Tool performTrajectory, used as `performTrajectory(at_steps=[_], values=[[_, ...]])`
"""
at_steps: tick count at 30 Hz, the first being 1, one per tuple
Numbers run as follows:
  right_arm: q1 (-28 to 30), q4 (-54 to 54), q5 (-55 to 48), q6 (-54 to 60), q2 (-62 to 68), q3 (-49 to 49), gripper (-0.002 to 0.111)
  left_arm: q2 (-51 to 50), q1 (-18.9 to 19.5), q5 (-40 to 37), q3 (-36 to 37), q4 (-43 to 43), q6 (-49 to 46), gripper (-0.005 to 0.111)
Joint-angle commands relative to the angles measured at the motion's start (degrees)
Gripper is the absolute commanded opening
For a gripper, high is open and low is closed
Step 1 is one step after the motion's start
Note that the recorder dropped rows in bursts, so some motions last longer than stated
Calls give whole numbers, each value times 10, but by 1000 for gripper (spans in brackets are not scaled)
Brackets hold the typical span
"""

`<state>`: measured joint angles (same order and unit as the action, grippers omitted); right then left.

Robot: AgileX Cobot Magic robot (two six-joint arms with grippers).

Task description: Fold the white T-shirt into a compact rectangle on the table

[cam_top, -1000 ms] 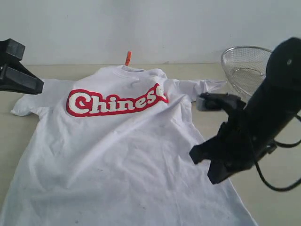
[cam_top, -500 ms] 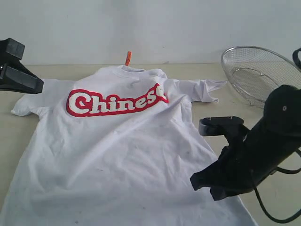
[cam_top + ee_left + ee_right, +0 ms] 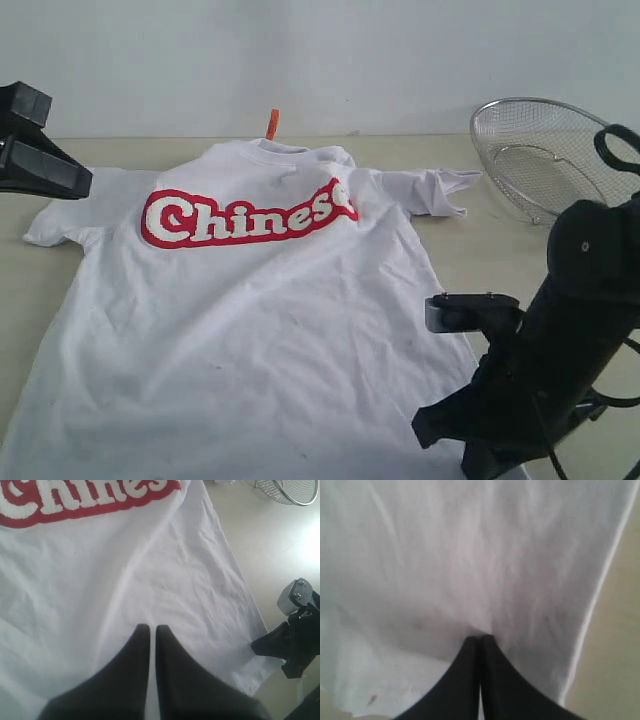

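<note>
- Left gripper (image 3: 149, 627): its jaws are pressed together and hold nothing. It hangs well above the shirt (image 3: 250, 330), up by the sleeve on that side, and its camera looks down on the cloth below the red lettering.
- Shirt: it lies flat and face up on the table (image 3: 500, 240). The collar is at the far side and the hem at the near edge, with both sleeves spread out. No fold has been made yet.
- Right gripper (image 3: 480, 639): its jaws are also pressed together, with no cloth between them. It is low over the shirt's near right corner. The side seam runs just beside the tips, and bare table lies beyond it. I cannot tell whether the tips touch the fabric.
- The step, as I judge it, is to smooth the shirt's right side toward the near edge. The jaws need to stay shut to press and draw the cloth straight.
- They should smooth both layers right at the edge, not the top layer alone.
- The left gripper can stay where it is, as long as the cloth smooths evenly and does not bunch.
- Basket (image 3: 530, 150): it stands well apart, beyond the right sleeve, clear of the fold.
</note>
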<state>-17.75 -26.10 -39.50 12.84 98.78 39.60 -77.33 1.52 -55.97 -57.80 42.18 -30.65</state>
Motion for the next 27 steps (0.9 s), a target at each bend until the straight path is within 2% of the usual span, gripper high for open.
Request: performTrajectory(at_steps=[1,8,18,24,27], values=[[-1,15,-12,-5,4,-35,0,18,-1,-2,2,9,-4,5],[-1,7,31,-5,4,-105,0,50,-1,-2,2,9,-4,5],[-1,5,14,-13,-21,-139,0,64,-1,-7,2,4,-4,5],[-1,-1,11,-29,-137,-125,0,64,-1,-6,2,4,-6,5],[-1,-19,26,-30,-155,-62,0,64,-1,-5,2,4,-11,5]])
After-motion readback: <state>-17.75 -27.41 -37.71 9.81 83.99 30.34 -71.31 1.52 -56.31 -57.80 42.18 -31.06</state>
